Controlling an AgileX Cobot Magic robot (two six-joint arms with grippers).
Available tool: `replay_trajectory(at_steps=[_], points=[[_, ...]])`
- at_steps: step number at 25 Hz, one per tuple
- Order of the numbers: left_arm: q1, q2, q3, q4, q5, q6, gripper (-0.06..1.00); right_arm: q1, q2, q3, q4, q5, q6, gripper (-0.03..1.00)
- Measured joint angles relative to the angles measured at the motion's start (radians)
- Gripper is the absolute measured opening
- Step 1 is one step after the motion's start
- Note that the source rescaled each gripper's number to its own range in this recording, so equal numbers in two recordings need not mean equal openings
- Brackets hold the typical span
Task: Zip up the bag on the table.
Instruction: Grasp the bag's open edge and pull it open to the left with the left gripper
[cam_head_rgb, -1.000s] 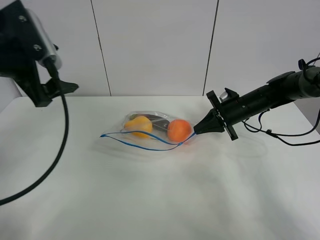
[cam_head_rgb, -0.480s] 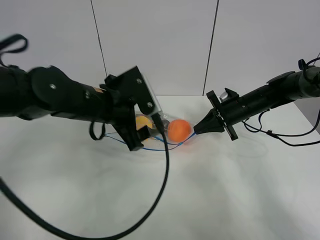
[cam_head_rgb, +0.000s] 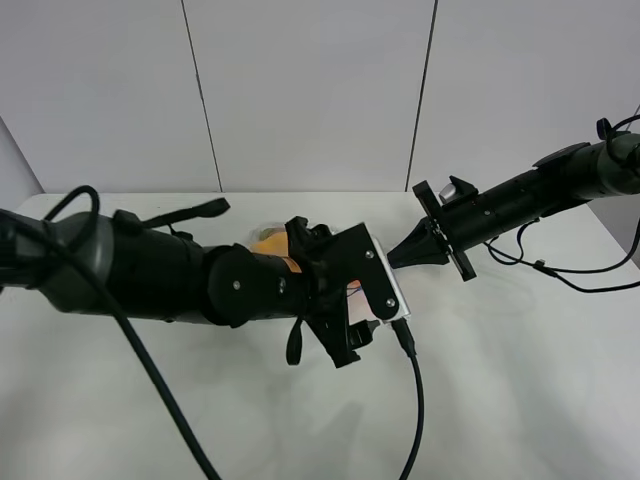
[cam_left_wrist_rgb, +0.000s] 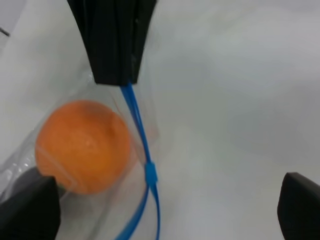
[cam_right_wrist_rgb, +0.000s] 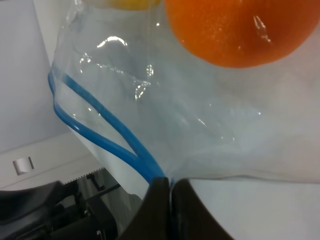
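Fingers of the right claw (cam_right_wrist_rgb: 169, 192) are pressed together on the blue strip (cam_right_wrist_rgb: 100, 135) at one corner of the bag (cam_right_wrist_rgb: 165, 95) (a tight pinch, I think so the bag cannot slide). The left claw (cam_left_wrist_rgb: 165, 202) hangs just above the same strip with its two fingers spread wide and holds nothing. It looks lined up to come down and squeeze the strip next. Past the pinch, the strip splits into two blue lines, so the bag is not shut yet. An orange (cam_left_wrist_rgb: 80, 145) sits inside, just beside the strip. The bag lies near the middle of the white table (cam_head_rgb: 500, 380), mostly hidden under the left arm.
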Motion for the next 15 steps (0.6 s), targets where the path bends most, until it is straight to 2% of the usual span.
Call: replay_trajectory(at_steps=[4,7,15], points=[[-0.013,0.060,0.000,0.001,-0.130,-0.063,1.00,0.000,0.000,0.000,0.000,0.000,0.000,0.00],[-0.013,0.105,0.000,0.004,-0.181,-0.077,0.98,0.000,0.000,0.000,0.000,0.000,0.000,0.00],[-0.013,0.138,0.000,0.088,-0.248,-0.107,0.59,0.000,0.000,0.000,0.000,0.000,0.000,0.00]])
